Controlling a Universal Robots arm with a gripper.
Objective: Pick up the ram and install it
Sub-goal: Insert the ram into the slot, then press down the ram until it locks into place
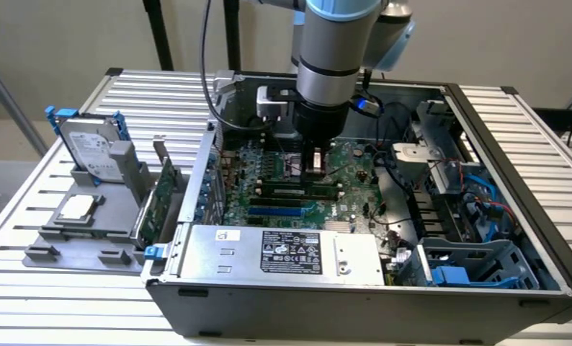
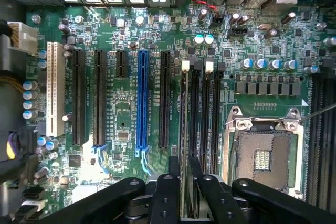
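— Around the gripper?
— Open computer case on a slatted table, power supply along the near edge. Outside the case, at the exterior view's left: a grey holder with a hard drive standing in it and a tall green card beside it.
— On the board itself?
— Blue slot, white slot, empty processor socket. Nothing lying across the memory slots.
— And the ram?
— Seen edge-on: a thin, pale green strip standing upright in the memory slot nearest the blue one, white clip at its far end.
— Clamped or let go?
— Straddled by the gripper near its middle, directly over the slot. Gripping or released: cannot tell.
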